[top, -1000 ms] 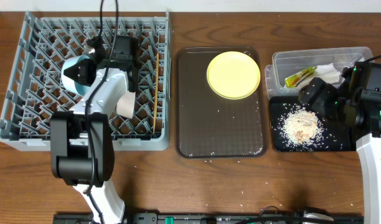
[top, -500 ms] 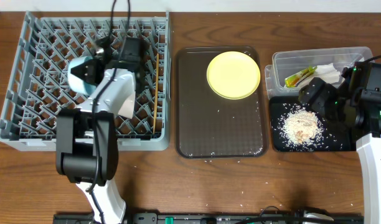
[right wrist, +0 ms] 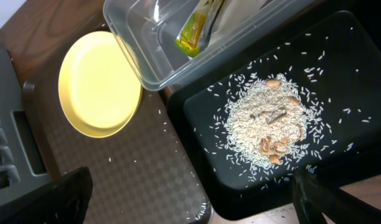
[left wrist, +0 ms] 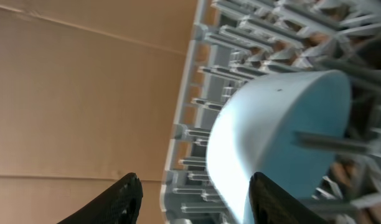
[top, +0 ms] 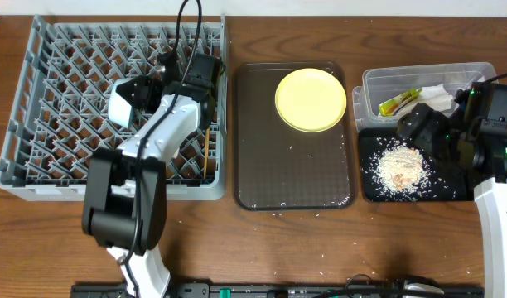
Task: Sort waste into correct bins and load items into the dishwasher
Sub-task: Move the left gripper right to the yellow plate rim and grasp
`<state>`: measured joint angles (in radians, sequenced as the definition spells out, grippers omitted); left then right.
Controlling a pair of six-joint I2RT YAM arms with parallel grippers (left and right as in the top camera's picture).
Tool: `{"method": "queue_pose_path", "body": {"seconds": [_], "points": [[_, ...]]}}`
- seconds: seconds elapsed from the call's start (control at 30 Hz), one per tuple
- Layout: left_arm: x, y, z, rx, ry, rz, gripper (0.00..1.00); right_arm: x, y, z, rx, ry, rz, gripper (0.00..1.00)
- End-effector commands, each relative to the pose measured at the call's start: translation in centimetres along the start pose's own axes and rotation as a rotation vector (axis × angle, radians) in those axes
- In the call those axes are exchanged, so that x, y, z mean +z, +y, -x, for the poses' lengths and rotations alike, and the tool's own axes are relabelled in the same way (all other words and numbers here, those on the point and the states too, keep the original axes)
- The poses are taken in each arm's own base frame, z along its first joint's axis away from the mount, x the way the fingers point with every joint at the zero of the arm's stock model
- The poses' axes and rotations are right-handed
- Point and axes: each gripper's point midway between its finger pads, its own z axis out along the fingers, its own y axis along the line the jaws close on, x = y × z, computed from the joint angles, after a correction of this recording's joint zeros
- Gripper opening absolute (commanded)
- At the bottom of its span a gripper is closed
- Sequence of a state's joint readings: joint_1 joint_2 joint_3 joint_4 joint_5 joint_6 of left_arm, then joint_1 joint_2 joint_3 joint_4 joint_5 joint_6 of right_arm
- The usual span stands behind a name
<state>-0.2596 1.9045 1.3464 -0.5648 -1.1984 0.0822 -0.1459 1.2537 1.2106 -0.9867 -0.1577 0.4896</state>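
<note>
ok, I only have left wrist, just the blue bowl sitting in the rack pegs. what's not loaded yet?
Observer: The yellow plate lies on the brown serving tray, outside the rack.
Operator: waste sorted?
Observer: Rice is piled in the black tray, and the wrapper and napkin lie in the clear tub.
Operator: right arm busy?
Observer: No. The right gripper hangs open above the black tray, holding nothing.
</note>
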Motion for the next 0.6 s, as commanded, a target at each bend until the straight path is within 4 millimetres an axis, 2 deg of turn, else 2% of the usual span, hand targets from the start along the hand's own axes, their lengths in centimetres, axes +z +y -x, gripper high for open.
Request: {"method": "queue_pose_path", "body": {"seconds": [0.0,0.13,0.33,0.43,0.57], "points": [[-2.4,1.5,1.0,-0.156,-0.053,-0.179,0.57,-0.1,-0.1,0.2,0.01,-0.004,-0.002,0.99],[-5.4,2.6,1.7,-0.25,-0.112,-0.394,0.6,-0.1,-0.1,0.2,0.01,-0.004,-0.002,0.99],[-8.5,5.7,1.2,-0.367,-0.165,-0.568,0.61,-0.1,-0.1,0.2,0.01,-0.004,-0.002,0.99],[-10.5,5.7,0.3,-0.37,-0.171,-0.709,0.6,-0.1,-0.1,0.2,0.01,-0.004,-0.002,0.99],[-13.2,4.5,-1.1,-0.366,-0.136,-0.91,0.56,-0.1,-0.1,0.2,0.01,-0.004,-0.002,0.99]]}}
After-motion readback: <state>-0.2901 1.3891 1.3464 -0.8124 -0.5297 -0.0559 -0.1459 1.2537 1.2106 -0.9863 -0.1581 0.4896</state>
